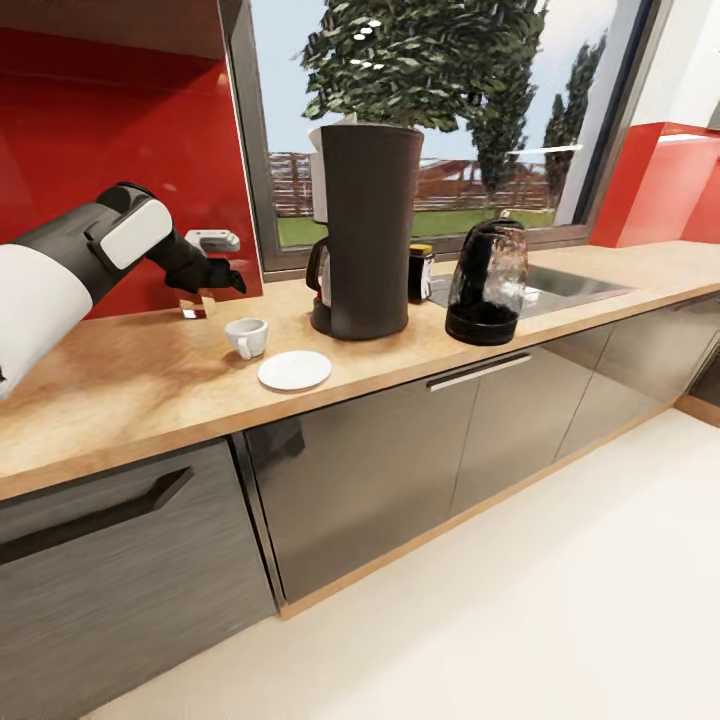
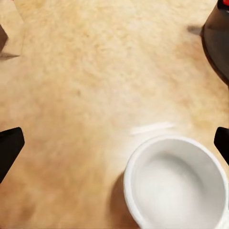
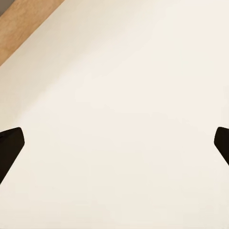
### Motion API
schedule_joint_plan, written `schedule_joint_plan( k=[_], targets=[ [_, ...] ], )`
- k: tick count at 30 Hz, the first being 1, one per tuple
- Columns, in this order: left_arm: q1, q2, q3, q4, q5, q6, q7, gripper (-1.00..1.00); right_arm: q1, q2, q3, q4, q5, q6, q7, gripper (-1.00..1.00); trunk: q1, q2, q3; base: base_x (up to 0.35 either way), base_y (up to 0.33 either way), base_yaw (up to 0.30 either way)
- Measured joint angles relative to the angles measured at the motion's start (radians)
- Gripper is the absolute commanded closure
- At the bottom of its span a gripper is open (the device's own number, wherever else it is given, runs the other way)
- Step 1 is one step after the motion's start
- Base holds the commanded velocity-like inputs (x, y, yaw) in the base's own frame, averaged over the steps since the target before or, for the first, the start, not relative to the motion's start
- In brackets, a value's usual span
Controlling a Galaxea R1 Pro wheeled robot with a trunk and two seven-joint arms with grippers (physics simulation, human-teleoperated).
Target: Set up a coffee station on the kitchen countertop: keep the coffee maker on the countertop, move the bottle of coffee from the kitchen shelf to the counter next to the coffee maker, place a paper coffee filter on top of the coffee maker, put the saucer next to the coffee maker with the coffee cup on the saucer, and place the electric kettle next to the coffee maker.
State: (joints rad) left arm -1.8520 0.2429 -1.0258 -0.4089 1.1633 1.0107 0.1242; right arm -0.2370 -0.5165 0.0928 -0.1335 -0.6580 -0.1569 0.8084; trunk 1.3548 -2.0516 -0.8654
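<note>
Countertop carries the coffee cup just beside the saucer — not on it. Left gripper hovers above the cup, jaws spread and empty — the nearer arm.

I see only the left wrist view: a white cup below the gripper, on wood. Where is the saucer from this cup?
Observer: In the head view the saucer lies on the countertop, beside the coffee cup on its front right, empty.
Operator: Is the cup touching the saucer?
Observer: No, a narrow strip of countertop shows between them.
Operator: What is the dark thing at the edge of my picture?
Observer: It looks like the coffee maker, which stands to the right of the cup.
Operator: Are the kettle and coffee already there?
Observer: Yes. The electric kettle stands right of the coffee maker, with the bottle of coffee between them, further back.
</note>
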Motion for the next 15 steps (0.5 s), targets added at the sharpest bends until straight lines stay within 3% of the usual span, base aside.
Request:
schedule_joint_plan(
  k=[15],
  targets=[
    [0.012, 0.0, -0.003, 0.069, 0.0, -0.002, 0.0, -1.0, 0.0, 0.0, 0.0, 0.0, 0.0, 0.0, 0.0, -1.0, 0.0, 0.0, 0.0, -0.001, 0.0, 0.0]
  ],
)
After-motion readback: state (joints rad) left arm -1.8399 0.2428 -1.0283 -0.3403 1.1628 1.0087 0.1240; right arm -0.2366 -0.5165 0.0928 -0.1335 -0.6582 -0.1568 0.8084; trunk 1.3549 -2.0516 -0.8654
